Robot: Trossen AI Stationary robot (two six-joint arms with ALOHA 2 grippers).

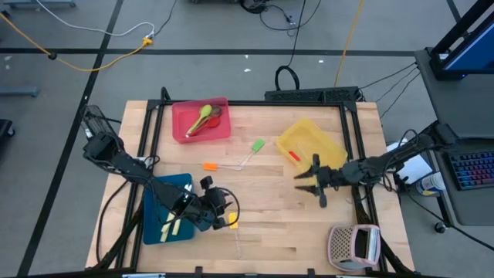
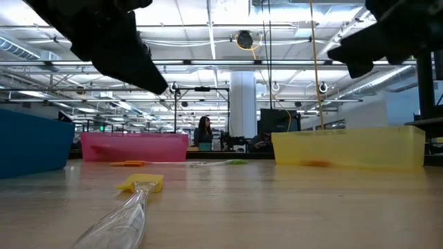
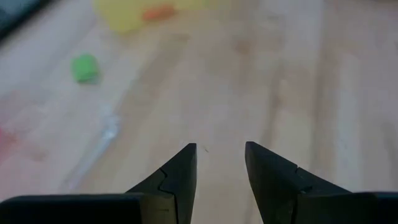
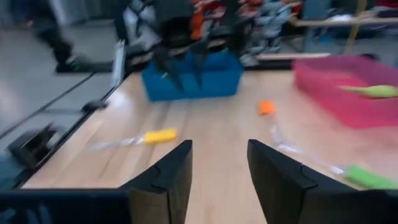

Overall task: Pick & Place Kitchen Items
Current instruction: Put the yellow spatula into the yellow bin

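Nearest the low camera, a clear-handled spatula with a yellow head [image 2: 141, 184] lies flat on the bare wooden table [image 1: 270, 224], just beside the blue tray [image 1: 154, 202]. Past that tray's inner edge hangs the left gripper [image 1: 222, 210], its two dark fingers [image 3: 177, 180] spread apart and holding nothing. Two cream-handled knives [image 1: 170, 227] lie inside the blue tray. Farther across the table, the right gripper [image 1: 309, 182] hovers at the near corner of the flat yellow tray [image 1: 328, 150], jaws likewise released and empty; a small red utensil [image 1: 294, 157] rests in that tray. Between the trays sit an orange-headed spatula [image 1: 209, 165] and a green-headed spatula [image 1: 257, 146], both on the wood. Green and red spoons [image 1: 202, 119] lie together in the red tray [image 1: 181, 130]. A pinkish-grey perforated box [image 1: 353, 244] stands at the table's front right corner.
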